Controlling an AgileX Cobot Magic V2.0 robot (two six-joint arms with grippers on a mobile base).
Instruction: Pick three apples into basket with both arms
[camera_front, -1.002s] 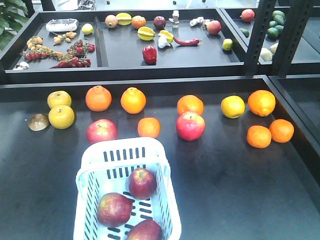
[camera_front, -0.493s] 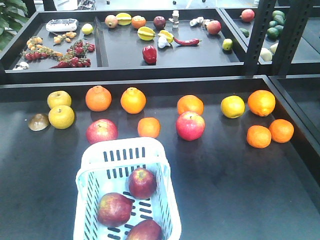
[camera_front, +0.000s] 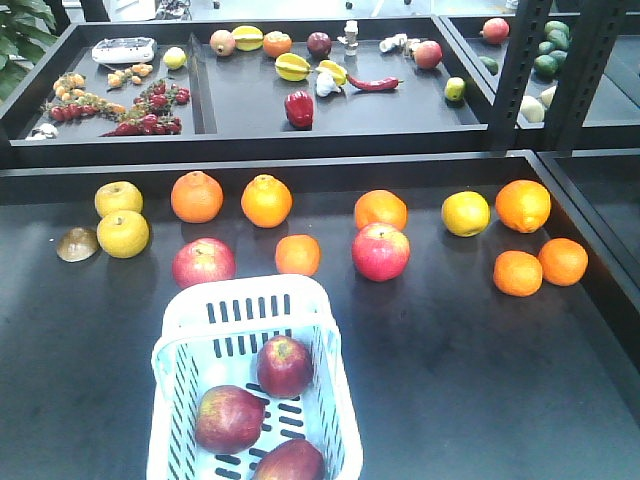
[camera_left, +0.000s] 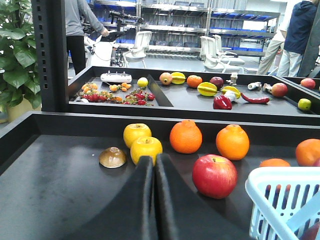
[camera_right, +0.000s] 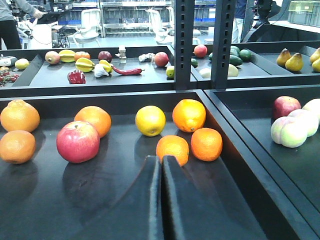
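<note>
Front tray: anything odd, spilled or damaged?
One thing: a brown dome-shaped item at the left end beside the yellow fruit; it looks like a cut half or a cap, but I cannot tell what it is. Otherwise the basket sits upright with three apples inside.

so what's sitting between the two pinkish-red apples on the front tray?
A small orange lies between the left pinkish-red apple and the right pinkish-red apple, just beyond the basket. The exterior front-facing view shows it.

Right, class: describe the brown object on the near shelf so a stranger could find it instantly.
Start at the white basket and look to the shelf's far left. Beside two yellow apples lies a brown dome-shaped object, the only dull, flattened piece among round bright fruit.
</note>
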